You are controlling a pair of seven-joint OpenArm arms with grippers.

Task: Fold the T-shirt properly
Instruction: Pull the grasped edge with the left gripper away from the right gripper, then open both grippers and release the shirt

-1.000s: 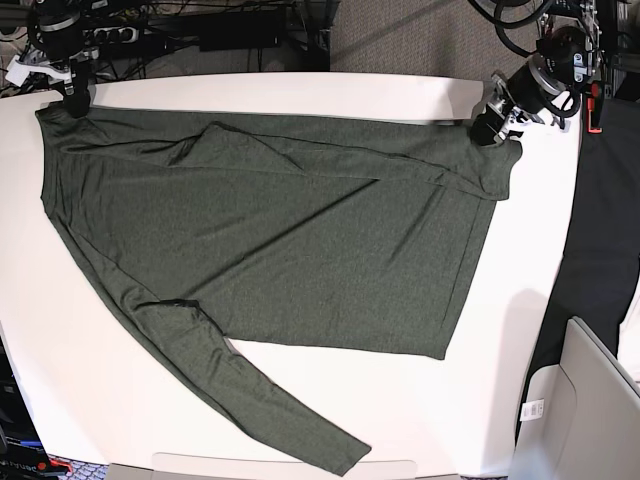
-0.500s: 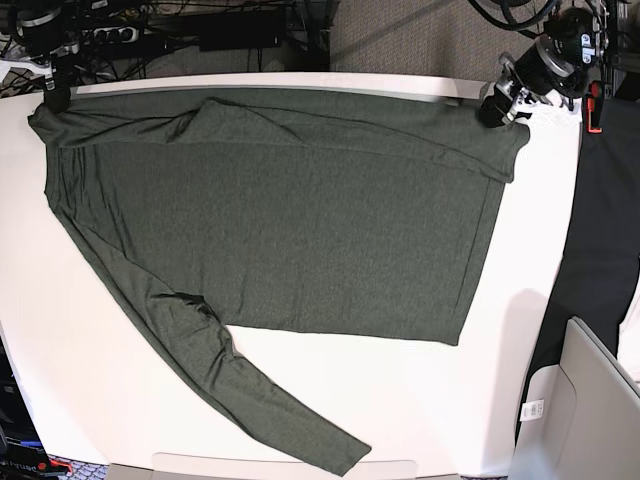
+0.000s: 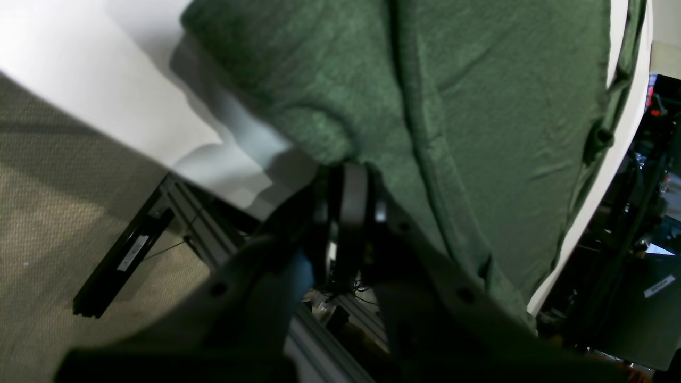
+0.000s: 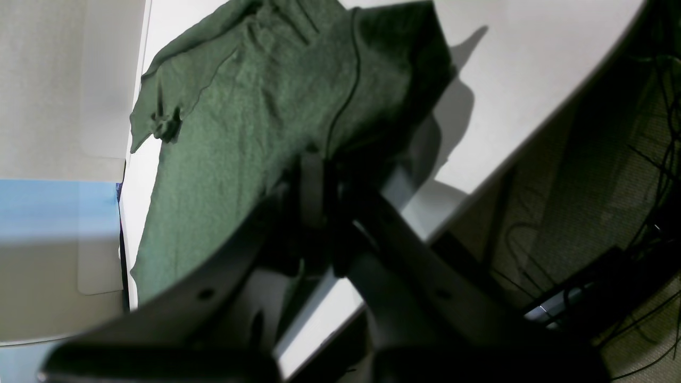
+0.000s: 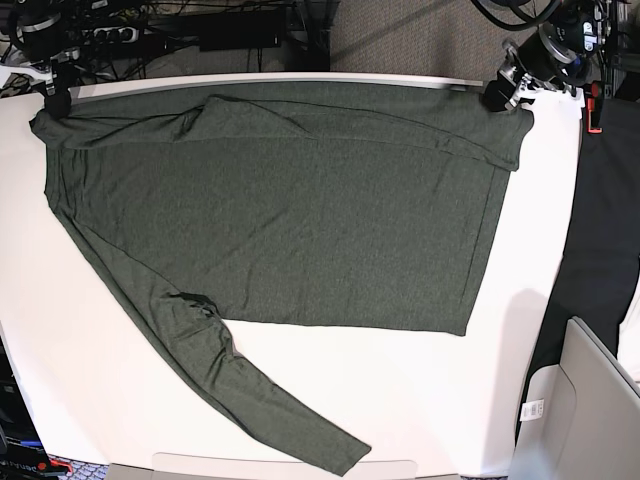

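Cloth is pinched at both far corners of the white table: the T-shirt lies spread flat across it, its long axis running from one gripper to the other along the far edge. The left gripper, at the right of the base view, is clamped shut on the far right corner of the fabric, and the right gripper, at the left of that view, is clamped shut on the far left corner. In each wrist view the fingers are seen pressed together with a fold of knit caught between them, the left gripper and the right gripper both at the table's edge. From both sets of fingers the body of the garment extends toward the near side of the table, so a fold is judged to call for both held corners being carried that way together. One long sleeve trails diagonally toward the near edge, well apart from either gripper, nearer the right arm. A small white tag is visible on a grey bin beside the table, its print too small to be read; no brand or writing is seen on the shirt
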